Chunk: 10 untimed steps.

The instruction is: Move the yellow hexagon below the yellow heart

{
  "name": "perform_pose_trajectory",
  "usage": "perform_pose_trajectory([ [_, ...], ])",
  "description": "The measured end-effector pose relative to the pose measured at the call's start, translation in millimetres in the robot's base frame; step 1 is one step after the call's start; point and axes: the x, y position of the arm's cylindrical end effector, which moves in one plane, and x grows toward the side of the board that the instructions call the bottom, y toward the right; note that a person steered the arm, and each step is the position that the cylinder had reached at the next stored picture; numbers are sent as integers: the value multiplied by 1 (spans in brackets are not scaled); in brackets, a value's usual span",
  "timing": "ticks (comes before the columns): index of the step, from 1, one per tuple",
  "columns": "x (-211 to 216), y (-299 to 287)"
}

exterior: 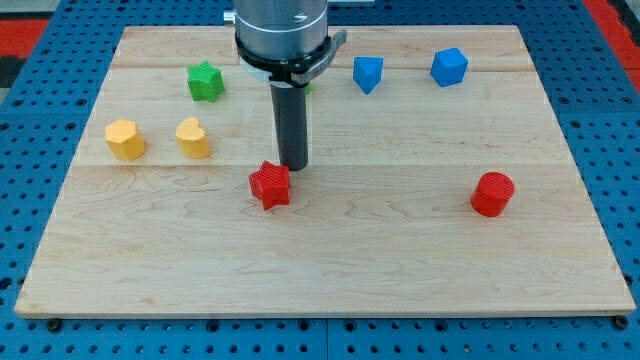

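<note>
The yellow hexagon (125, 139) sits at the view's left on the wooden board. The yellow heart (193, 137) is just to its right, with a small gap between them. My tip (292, 166) is at the board's middle, well to the right of both yellow blocks. It stands just above and right of a red star (270, 185), touching it or nearly so.
A green star (205, 81) lies above the yellow heart. A small green block is mostly hidden behind the rod. Two blue blocks (368, 73) (449, 67) sit near the top edge. A red cylinder (492, 194) is at the right. The board (400, 270) rests on a blue surface.
</note>
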Motion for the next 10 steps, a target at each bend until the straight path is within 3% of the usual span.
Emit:
perform_pose_trajectory([
  [2, -67, -20],
  [3, -76, -57],
  [6, -80, -221],
  [10, -46, -228],
])
